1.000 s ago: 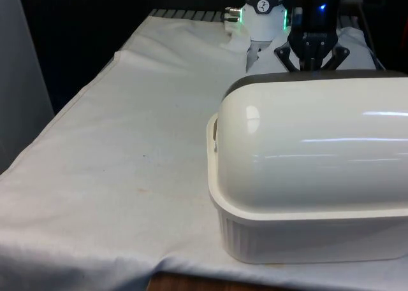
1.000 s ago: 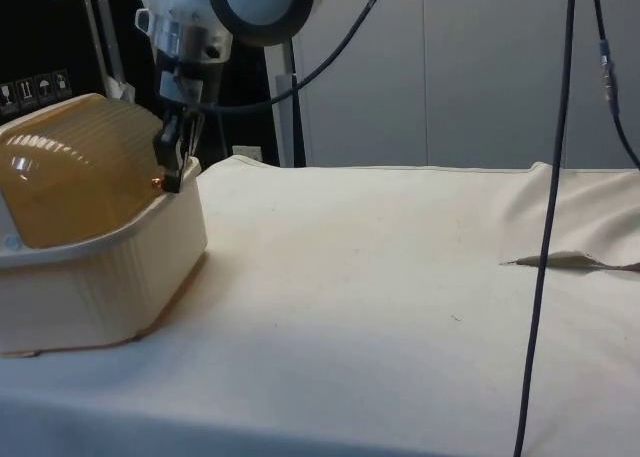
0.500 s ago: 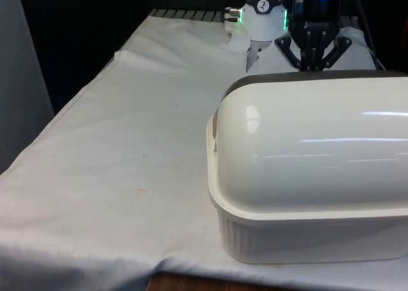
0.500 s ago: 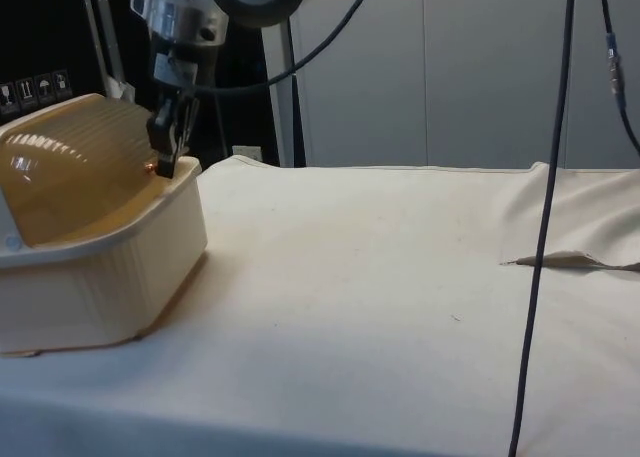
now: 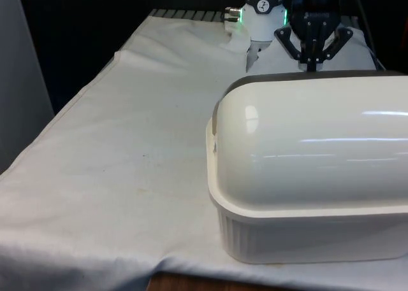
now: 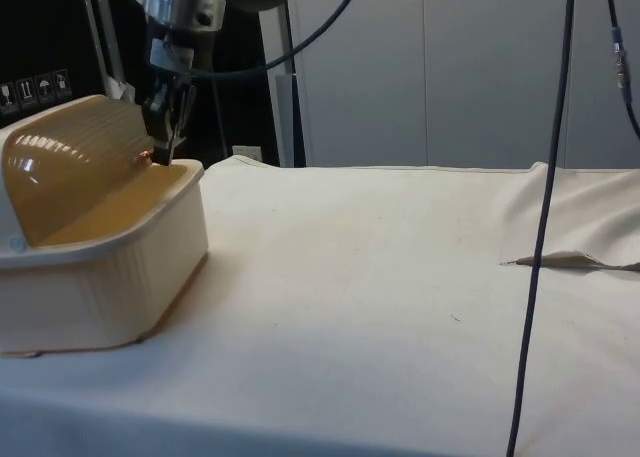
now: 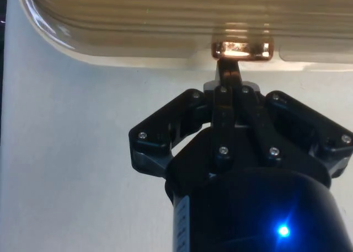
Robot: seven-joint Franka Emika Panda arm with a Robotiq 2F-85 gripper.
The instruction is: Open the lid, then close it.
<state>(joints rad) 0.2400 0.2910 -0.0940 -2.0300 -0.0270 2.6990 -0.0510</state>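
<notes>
My pincer (image 7: 228, 64) is pressed narrow on the small copper-coloured knob (image 7: 241, 48) at the edge of the ribbed lid (image 7: 182, 15). The bread box (image 5: 306, 183) stands on the worktop (image 5: 127, 163) at the lower right of the front view and at the left edge of the side view. In the side view my pincer (image 6: 162, 147) holds the knob above the rim of the cream base (image 6: 110, 277), with the amber lid (image 6: 70, 167) rolled partway back, leaving a gap over the base. A black cable (image 6: 545, 217) hangs down the right of that frame.
</notes>
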